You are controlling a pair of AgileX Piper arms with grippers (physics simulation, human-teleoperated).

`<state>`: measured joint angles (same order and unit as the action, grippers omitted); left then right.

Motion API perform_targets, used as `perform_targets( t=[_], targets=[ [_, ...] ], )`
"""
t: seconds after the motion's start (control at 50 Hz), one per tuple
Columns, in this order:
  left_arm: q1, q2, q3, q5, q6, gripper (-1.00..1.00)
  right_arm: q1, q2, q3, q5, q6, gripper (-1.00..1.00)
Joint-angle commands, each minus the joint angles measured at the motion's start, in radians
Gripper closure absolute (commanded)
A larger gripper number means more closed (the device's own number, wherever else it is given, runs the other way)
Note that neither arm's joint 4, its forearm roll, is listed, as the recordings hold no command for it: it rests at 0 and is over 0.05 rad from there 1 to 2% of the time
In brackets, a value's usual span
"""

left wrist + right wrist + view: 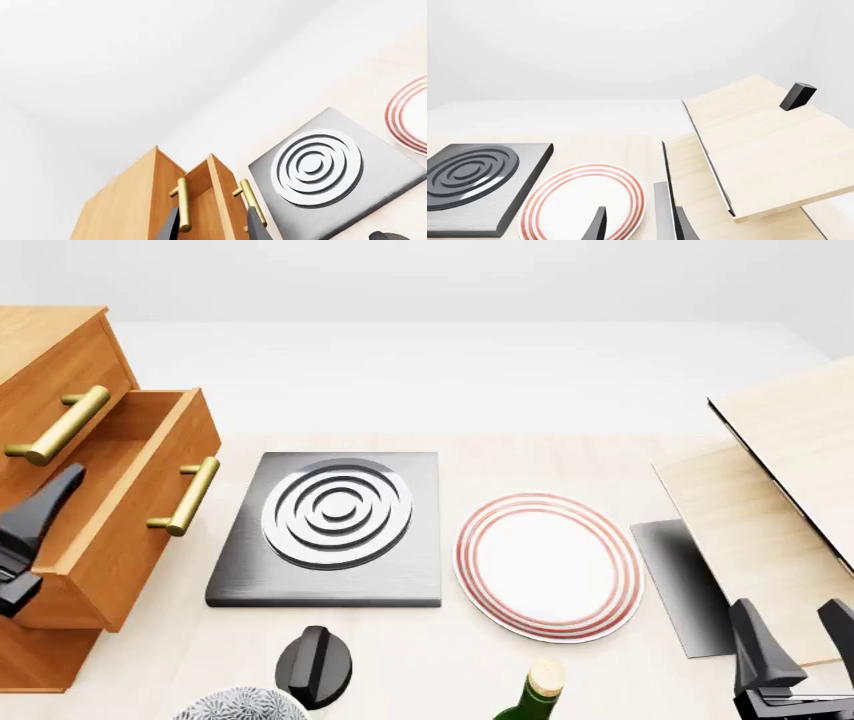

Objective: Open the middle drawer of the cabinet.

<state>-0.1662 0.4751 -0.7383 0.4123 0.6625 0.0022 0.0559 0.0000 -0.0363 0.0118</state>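
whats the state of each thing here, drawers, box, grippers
middle drawer: pulled out, open
top drawer: shut
pale wood box: lid tilted open
plate: flat, empty
left gripper: open, holding nothing
right gripper: open, holding nothing

The open right claw (pixel 639 222) hovers to the right of the red-ringed plate (pixel 577 200), beside the pale wooden box (pixel 754 150).

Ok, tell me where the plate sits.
Front view: the plate lies right of centre on the table, between the grey burner slab and the pale wooden box.
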Motion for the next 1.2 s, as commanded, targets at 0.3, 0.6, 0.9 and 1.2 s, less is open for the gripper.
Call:
perform_targets(
  t=[0.3, 0.6, 0.9, 1.2],
  targets=[
    [0.047, 0.081, -0.130, 0.212, -0.201, -1.00, 0.001, -0.014, 0.000, 0.010, -0.005, -1.00],
    [0.072, 0.147, -0.168, 0.274, -0.320, -1.00, 0.001, -0.014, 0.000, 0.011, -0.004, -1.00],
    [0.093, 0.186, -0.208, 0.327, -0.422, -1.00, 0.001, -0.015, 0.000, 0.011, -0.003, -1.00],
    [0.163, 0.204, -0.175, 0.306, -0.475, -1.00, 0.001, -0.015, 0.000, 0.012, -0.005, -1.00]
  ],
)
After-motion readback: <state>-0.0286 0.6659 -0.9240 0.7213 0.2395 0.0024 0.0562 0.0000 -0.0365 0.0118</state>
